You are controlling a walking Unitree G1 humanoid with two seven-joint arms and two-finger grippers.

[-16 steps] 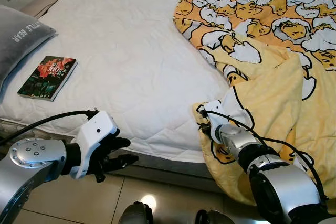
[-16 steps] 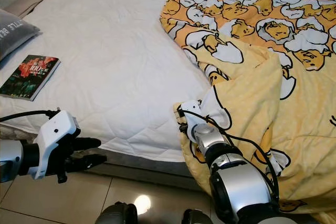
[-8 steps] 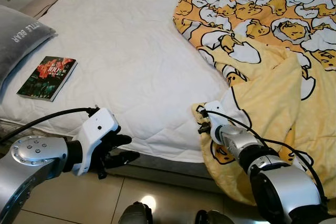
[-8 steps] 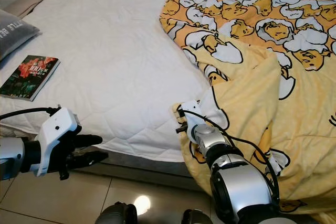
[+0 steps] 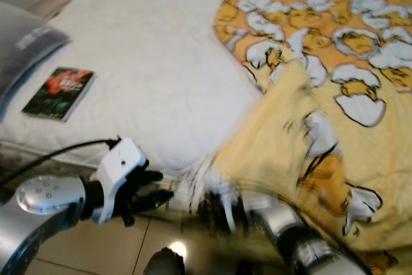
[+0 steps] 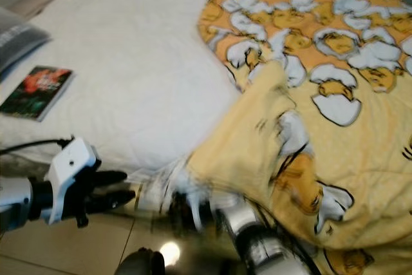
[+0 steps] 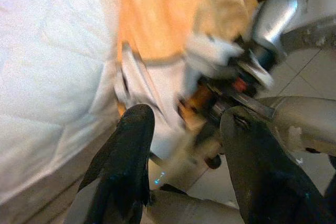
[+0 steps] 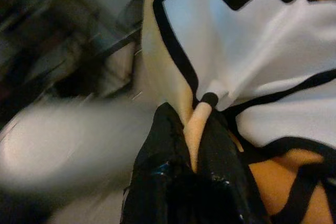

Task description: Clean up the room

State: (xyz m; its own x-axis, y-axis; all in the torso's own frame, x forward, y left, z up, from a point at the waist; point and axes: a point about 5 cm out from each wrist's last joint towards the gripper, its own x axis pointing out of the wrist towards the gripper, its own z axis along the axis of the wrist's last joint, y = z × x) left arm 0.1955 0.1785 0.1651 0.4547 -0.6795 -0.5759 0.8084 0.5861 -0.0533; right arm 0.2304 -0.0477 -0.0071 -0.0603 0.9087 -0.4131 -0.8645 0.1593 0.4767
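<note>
A white quilted mattress (image 5: 154,62) carries a yellow blanket (image 5: 335,94) printed with a cartoon egg-yolk character, spread over the mattress's right half and hanging over its near edge toward the tiled floor (image 5: 84,249). The right gripper (image 8: 194,145), blurred in the head views at the blanket's near corner below the mattress's front edge, has its two black fingers (image 8: 157,166) pinched together on a fold of the blanket's hem, as the right wrist view shows. The left gripper (image 5: 147,188) hovers just off the mattress's front edge, near the blanket corner; in the left wrist view its fingers (image 7: 126,156) stand spread apart with nothing between them. A book (image 5: 58,93) with a dark red-and-green cover lies flat near the mattress's left edge, just beside a grey pillow (image 5: 22,46) at the left edge.
</note>
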